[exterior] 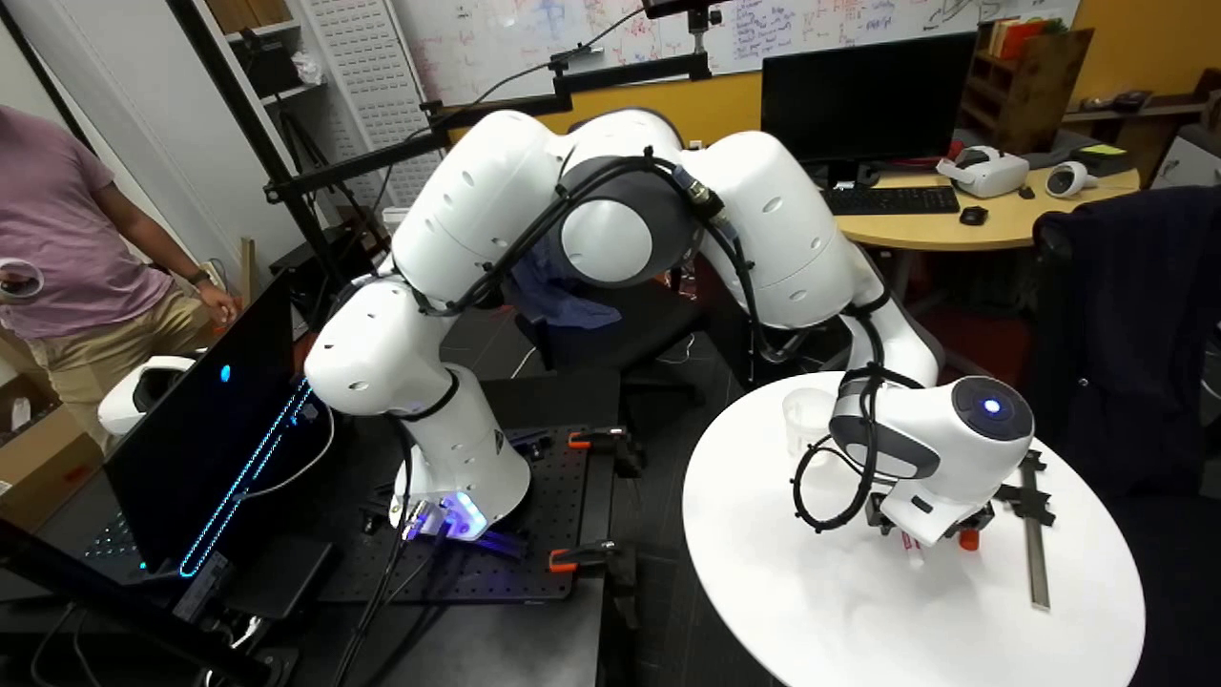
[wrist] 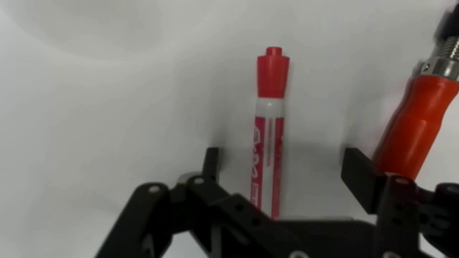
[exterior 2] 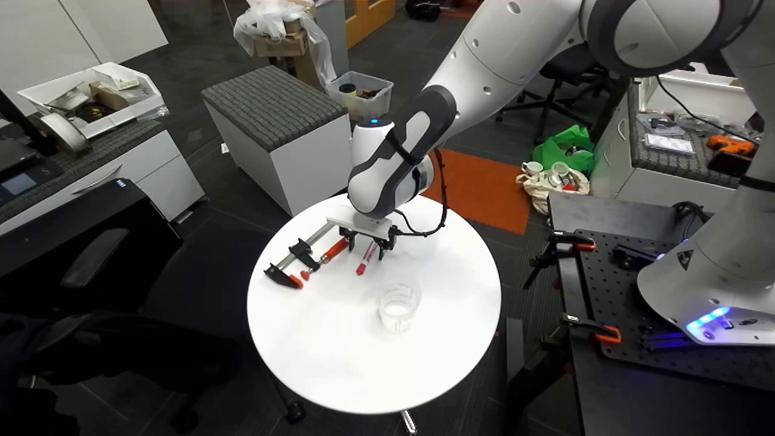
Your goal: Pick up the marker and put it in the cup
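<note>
The marker (wrist: 269,132) lies flat on the white table, red cap pointing away from the gripper in the wrist view. It also shows in both exterior views (exterior 2: 366,257) (exterior: 913,549). My gripper (wrist: 282,161) is open, with its fingers low over the table on either side of the marker's body. The marker sits between them, nearer the left finger in the wrist view, with a gap on both sides. The gripper's base hides the marker's rear end. The clear cup (exterior 2: 398,309) stands upright on the table, apart from the gripper, and shows in both exterior views (exterior: 806,420).
A clamp with a red handle (wrist: 416,122) lies close beside the right finger in the wrist view; I cannot tell if they touch. Its bar (exterior: 1038,563) shows in an exterior view. The round white table (exterior 2: 339,363) has a drop-off edge all round.
</note>
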Available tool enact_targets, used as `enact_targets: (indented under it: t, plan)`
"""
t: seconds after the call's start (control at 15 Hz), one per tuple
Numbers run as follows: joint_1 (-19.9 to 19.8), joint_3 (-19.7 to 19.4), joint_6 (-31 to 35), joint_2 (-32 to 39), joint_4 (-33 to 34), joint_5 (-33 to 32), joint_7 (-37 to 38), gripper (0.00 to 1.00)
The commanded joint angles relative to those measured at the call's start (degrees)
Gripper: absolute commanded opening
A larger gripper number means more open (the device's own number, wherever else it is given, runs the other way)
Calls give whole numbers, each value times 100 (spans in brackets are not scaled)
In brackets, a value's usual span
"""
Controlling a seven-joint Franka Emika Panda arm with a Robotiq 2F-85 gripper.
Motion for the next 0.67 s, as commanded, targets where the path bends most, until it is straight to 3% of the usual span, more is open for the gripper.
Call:
enact_targets:
  t: [0.0,0.47,0.53,0.6]
  plan:
    - [24,-37,-258,62,191,54,4,56]
    - [41,-53,-341,46,247,52,4,4]
    - [50,-62,-344,37,245,48,11,0]
    - [73,-76,-322,30,231,39,29,4]
